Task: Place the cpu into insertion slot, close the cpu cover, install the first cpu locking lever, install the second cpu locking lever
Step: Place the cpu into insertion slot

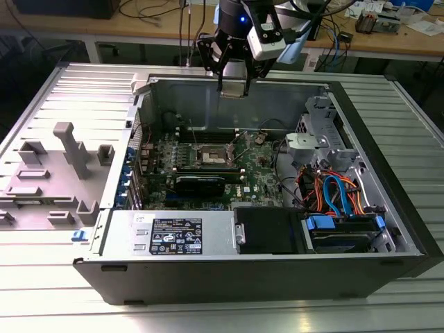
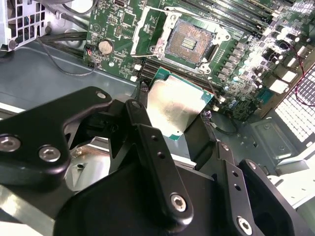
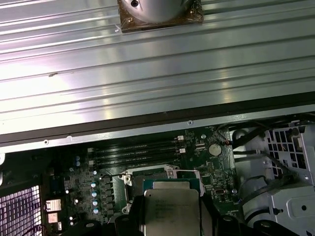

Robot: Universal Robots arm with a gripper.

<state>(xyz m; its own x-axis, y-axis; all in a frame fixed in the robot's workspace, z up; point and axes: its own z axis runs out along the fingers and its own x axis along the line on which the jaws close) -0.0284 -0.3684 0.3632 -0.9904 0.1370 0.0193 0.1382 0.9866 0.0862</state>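
My gripper (image 1: 234,89) hangs above the back wall of the open computer case, shut on the cpu (image 1: 234,75), a flat silver-grey square. In both wrist views the cpu (image 2: 173,104) (image 3: 172,210) sits between the black fingers (image 2: 143,125), tilted over the green motherboard (image 2: 118,22). The insertion slot (image 2: 189,43) (image 1: 211,157) lies below and apart from the chip. Its gold contact field is bare. The grey metal cpu cover (image 2: 147,32) stands open beside the slot. A thin wire lever (image 2: 212,87) runs along one side of it.
Case walls (image 1: 229,84) ring the board. A long black card (image 1: 199,182) and memory strips (image 3: 135,151) lie by the slot. A drive cage with orange and blue cables (image 1: 333,194) fills the exterior view's right. A grey fixture (image 1: 66,159) stands on the exterior view's left.
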